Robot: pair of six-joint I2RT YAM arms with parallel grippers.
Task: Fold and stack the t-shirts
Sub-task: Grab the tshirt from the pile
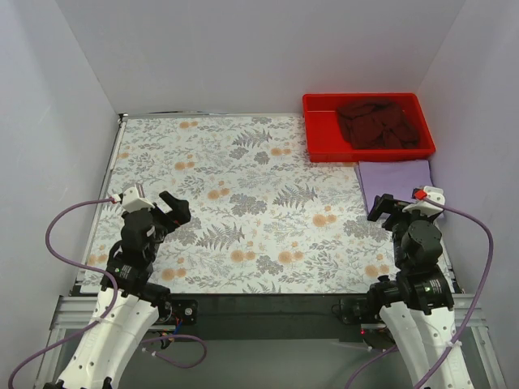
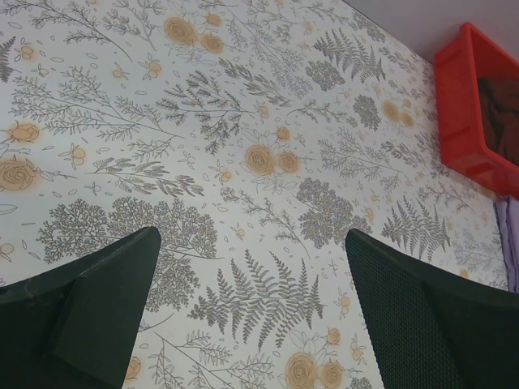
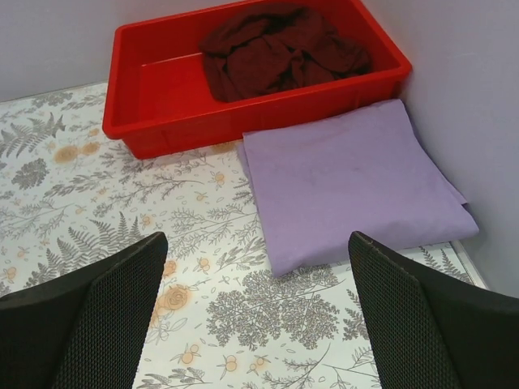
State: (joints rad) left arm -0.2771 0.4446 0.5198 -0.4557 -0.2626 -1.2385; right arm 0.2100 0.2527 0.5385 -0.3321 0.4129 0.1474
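Neatly folded lavender shirt (image 3: 349, 178), maroon shirt (image 3: 276, 53) crumpled (rigid tray (image 3: 186, 134)), left gripper (image 2: 251, 235), right gripper (image 3: 258, 237) wide.

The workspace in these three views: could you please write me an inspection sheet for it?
Surface: floral cloth lies flat over the table, bare in the middle.
Job's things: maroon t-shirt lies crumpled and unfolded inside the red tray; lavender t-shirt lies folded flat on the cloth beside the tray's near wall.
Clutter: nothing seen.
Grippers: left gripper has its jaws open and empty above the cloth; right gripper has its jaws open and empty, facing the lavender t-shirt.
Cables: one purple cable loops off the left arm, and another off the right.
Surroundings: plain pale walls on three sides.
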